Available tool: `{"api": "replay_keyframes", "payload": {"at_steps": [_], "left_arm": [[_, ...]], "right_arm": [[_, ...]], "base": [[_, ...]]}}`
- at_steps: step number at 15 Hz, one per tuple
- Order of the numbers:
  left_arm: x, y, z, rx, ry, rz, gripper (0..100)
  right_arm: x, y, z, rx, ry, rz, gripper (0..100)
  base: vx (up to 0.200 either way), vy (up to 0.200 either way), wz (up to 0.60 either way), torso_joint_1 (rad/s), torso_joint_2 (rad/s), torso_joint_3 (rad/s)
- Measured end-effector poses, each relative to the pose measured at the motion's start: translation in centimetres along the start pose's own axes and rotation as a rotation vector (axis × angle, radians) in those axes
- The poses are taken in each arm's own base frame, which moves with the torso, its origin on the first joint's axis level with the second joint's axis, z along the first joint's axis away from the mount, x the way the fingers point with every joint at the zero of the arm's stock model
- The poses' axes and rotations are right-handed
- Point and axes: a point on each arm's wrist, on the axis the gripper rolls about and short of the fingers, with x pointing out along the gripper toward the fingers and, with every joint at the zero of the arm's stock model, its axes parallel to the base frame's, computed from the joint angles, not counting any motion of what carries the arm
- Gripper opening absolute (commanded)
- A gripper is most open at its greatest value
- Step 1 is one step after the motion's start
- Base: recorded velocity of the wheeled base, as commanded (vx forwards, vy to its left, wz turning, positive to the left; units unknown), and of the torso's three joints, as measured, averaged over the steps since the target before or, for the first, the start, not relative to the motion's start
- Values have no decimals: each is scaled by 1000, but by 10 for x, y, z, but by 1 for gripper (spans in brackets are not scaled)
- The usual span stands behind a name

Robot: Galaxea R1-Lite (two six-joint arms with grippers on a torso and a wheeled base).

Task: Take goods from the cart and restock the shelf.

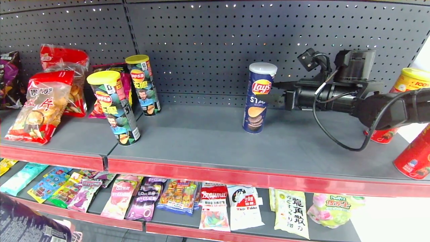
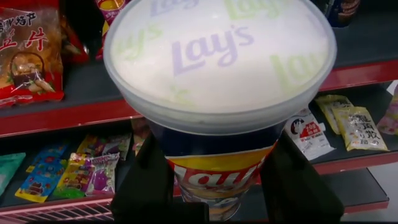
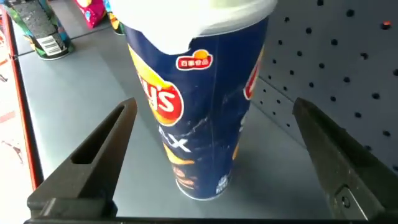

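— While reading from the left: left claw (image 2: 217, 163) first?
— Closed on a white-lidded can (image 2: 219, 68), fingers (image 2: 146, 186) pressed against both sides of its blue body. Shelving behind it, farther off.
— And along the upper shelf (image 1: 201, 144)?
— At the far left, snack bags (image 1: 40, 104), propped against one another. Next, two yellow-lidded cans (image 1: 112, 107), standing, one near the front edge, one farther back.
— Middle?
— Standing upright there, a blue can (image 1: 257, 101), on the upper shelf toward the pegboard back (image 1: 208, 43), well apart from the yellow-lidded cans.
— Gripped?
— No: right claw (image 1: 270, 91) spread wide, one finger on either side of the blue can, gaps showing on both sides from the wrist camera, touching nothing.
— Farther right?
— At the shelf's end, red cans (image 1: 415, 158), one yellow-lidded, beside the right arm (image 1: 389, 109). Below, flat packets (image 1: 215, 208) laid in a row along the lower shelf (image 1: 331, 233).
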Motion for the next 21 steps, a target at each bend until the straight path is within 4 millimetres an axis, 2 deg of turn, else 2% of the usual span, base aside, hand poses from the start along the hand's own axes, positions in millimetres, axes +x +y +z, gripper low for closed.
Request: {"api": "replay_keyframes", "payload": {"at_steps": [5, 6, 10, 14, 21], "left_arm": [[0, 0, 0, 1, -2, 5, 0], [0, 0, 0, 1, -3, 5, 0], [-1, 0, -1, 0, -2, 5, 0], [0, 0, -3, -1, 7, 4, 0], [1, 0, -4, -3, 14, 2, 0]], "right_arm": [[14, 3, 2, -11, -14, 26, 100], [16, 2, 3, -13, -18, 27, 0], [25, 3, 0, -14, -16, 37, 0], [26, 17, 0, -16, -6, 54, 0], [-21, 72, 8, 14, 35, 23, 0]], "base": [[0, 0, 0, 0, 0, 0], [0, 0, 0, 0, 0, 0], [0, 0, 0, 0, 0, 0], [0, 0, 0, 0, 0, 0], [0, 0, 0, 0, 0, 0]]}}
